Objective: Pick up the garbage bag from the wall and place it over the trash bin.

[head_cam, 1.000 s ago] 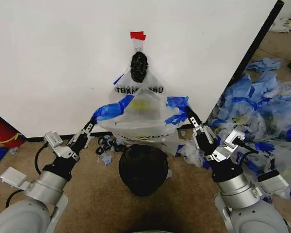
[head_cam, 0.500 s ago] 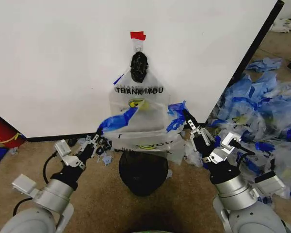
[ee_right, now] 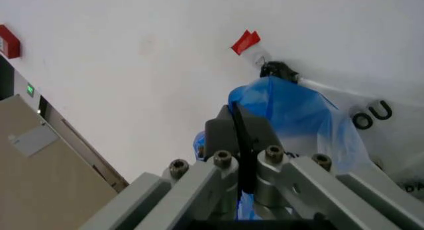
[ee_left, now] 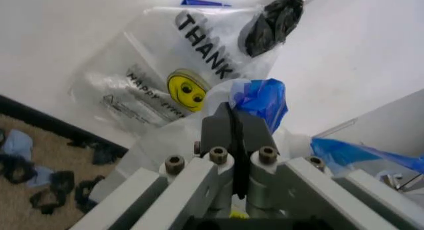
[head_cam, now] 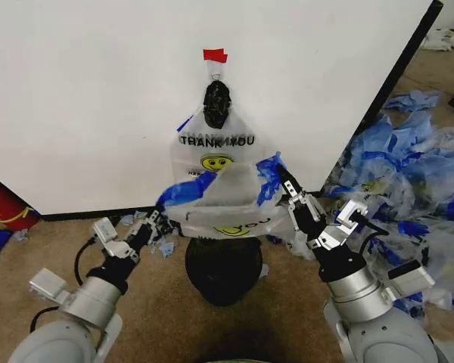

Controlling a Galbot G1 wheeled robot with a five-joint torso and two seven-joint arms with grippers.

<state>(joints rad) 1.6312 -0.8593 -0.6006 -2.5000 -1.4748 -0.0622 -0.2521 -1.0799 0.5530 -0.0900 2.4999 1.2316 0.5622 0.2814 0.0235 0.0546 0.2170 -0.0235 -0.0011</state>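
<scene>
Looks like a robot test room or lab, not a home. Bare brown carpet, a freestanding white wall panel set up as a prop. Heaped clear-and-blue bags dumped alongside, plastic scraps strewn about.

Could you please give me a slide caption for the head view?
Left gripper and right gripper, jaws shut, stretch the garbage bag above the trash bin.

- brown carpet floor
- heap of blue and clear plastic bags at right
- red object at left edge
</scene>
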